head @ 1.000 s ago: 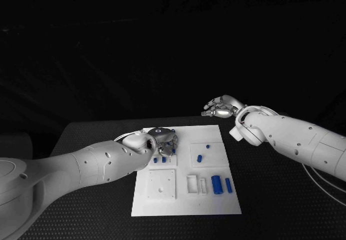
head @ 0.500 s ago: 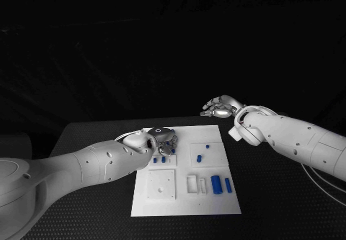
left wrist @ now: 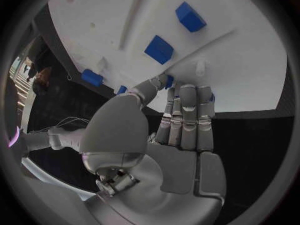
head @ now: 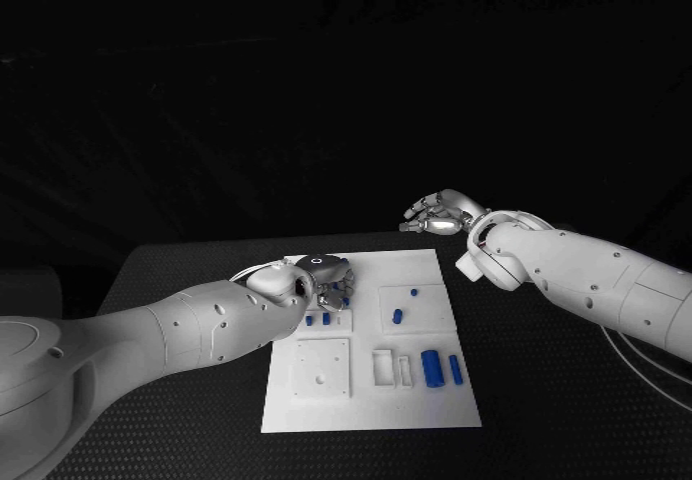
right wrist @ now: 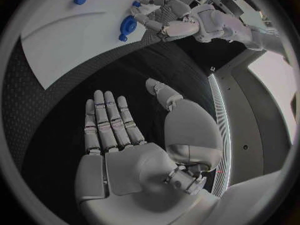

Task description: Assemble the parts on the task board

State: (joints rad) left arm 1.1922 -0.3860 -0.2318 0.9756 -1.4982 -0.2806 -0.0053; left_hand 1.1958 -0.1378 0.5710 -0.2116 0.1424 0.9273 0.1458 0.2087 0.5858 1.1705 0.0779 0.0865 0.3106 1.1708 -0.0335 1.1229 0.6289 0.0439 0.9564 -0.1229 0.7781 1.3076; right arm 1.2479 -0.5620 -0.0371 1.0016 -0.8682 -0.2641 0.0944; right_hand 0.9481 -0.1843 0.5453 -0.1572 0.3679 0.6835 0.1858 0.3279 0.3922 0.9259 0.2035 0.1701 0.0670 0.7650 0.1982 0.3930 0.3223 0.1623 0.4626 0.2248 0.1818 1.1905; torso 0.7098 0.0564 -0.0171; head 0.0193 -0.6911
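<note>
Black table (head: 173, 300) carries the white board (head: 368, 410) at centre. Blue parts (head: 431, 368) lie at its near right and middle. Left hand (head: 325, 280) rests on the board's far left, fingers together, grasping nothing visible. Right hand (head: 440, 214) hangs beyond the far edge, released, fingers extended.

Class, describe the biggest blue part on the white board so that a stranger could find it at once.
Start at the white task board in the middle of the black table. Go to its near right corner, where two blue parts lie side by side. The one you want, the thick blue cylinder, is the left one, fatter than its slim neighbour.
</note>
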